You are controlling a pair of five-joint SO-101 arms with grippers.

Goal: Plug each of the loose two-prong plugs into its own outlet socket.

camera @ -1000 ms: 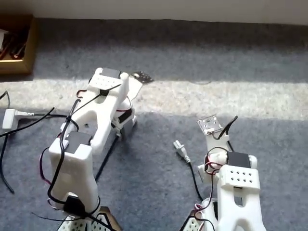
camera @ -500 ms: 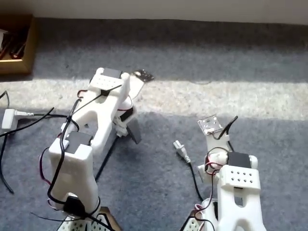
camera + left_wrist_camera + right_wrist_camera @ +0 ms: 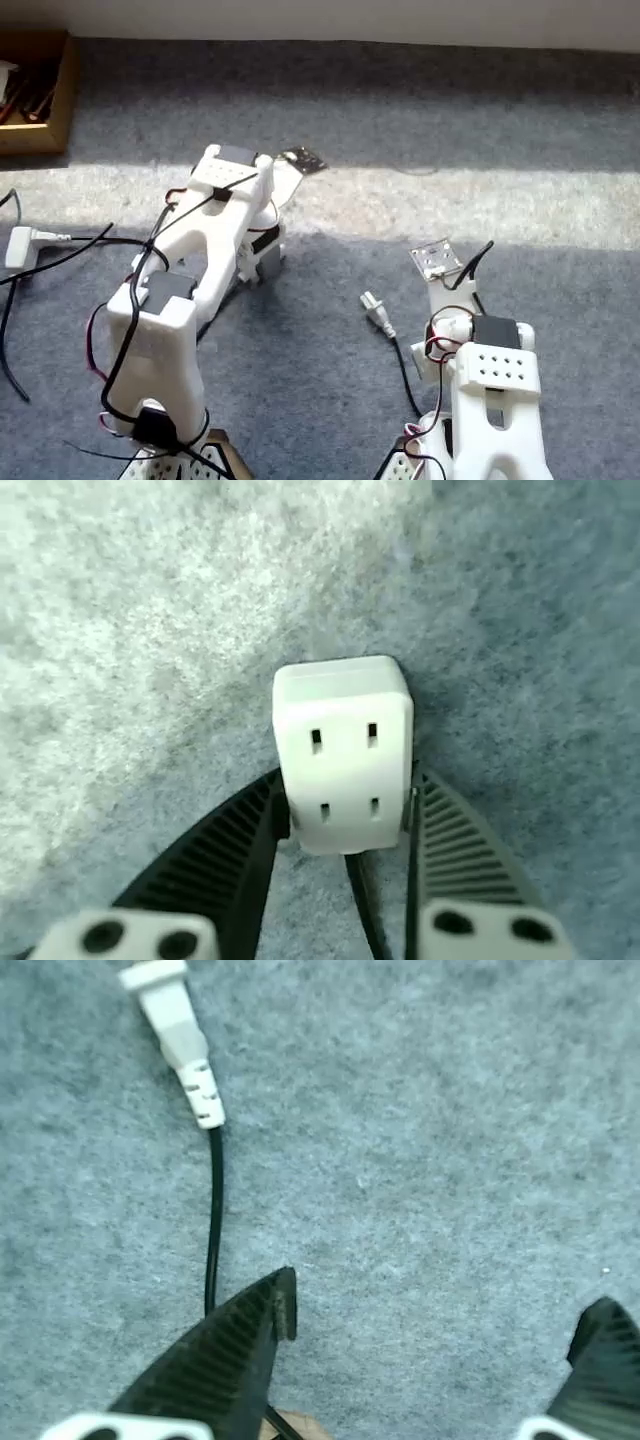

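Note:
A white outlet block (image 3: 343, 752) with two pairs of slots lies on the grey carpet. My left gripper (image 3: 345, 792) is shut on it, one ribbed finger (image 3: 255, 845) pressed against each side. From above, that gripper (image 3: 263, 252) points down under the left arm. A white two-prong plug (image 3: 178, 1032) on a black cord lies on the carpet ahead of my open right gripper (image 3: 440, 1300), apart from both fingers. The same plug (image 3: 375, 308) sits just left of the right arm (image 3: 485, 375). A second white plug (image 3: 20, 245) lies at the far left.
A wooden box (image 3: 45, 95) stands at the back left corner. Black cords (image 3: 60, 258) trail across the carpet at the left. A wall edge runs along the back. Open carpet lies between the arms and beyond them.
Half a second ago the left gripper's dark jaw stood swung outward; it has since closed in against the outlet block. The right arm and the plug have not moved.

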